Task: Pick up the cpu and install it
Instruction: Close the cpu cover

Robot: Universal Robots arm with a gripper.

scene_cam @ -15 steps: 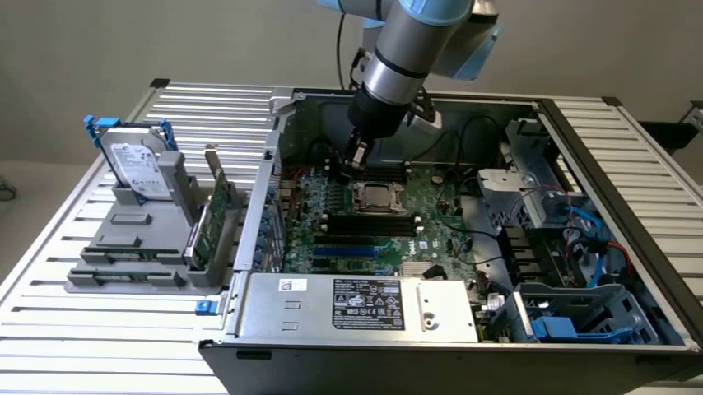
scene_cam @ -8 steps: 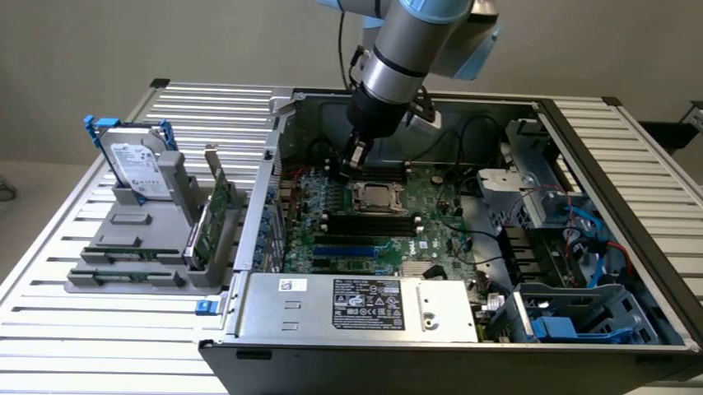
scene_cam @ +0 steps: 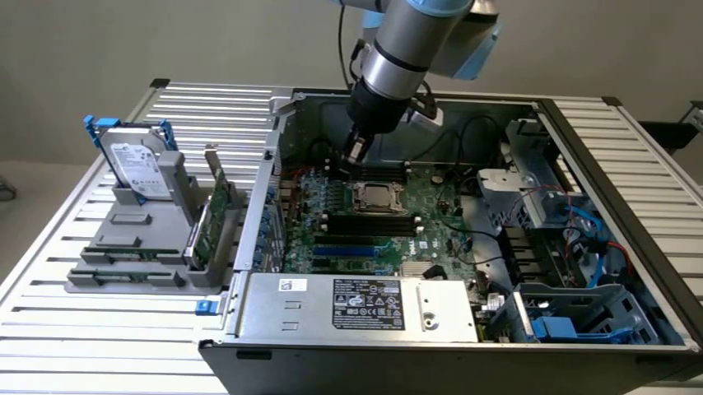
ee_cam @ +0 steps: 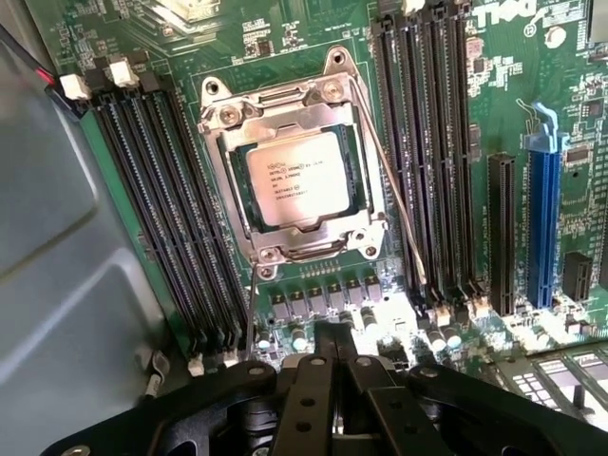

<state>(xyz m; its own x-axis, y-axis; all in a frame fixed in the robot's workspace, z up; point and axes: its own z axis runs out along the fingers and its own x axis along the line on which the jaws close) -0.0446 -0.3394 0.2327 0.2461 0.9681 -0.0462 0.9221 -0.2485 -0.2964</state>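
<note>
While the cpu (ee_cam: 297, 178) lies flat inside the metal frame of the socket (ee_cam: 275, 100) on the green motherboard (scene_cam: 439, 234), the gripper (scene_cam: 354, 156) hangs just beside that socket, fingers pressed together and holding nothing. Around the socket is an open computer case (scene_cam: 439, 362) on a ribbed metal table (scene_cam: 615, 164). A hard drive (scene_cam: 137, 164) stands well away from the socket, outside the case, and a plain pale wall (scene_cam: 220, 41) is behind it all.

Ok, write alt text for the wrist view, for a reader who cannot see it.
The cpu sits in its metal-framed socket on a green Dell motherboard, flanked on both sides by rows of empty black memory slots. The shut end effector hangs just off the socket, holding nothing.
</note>
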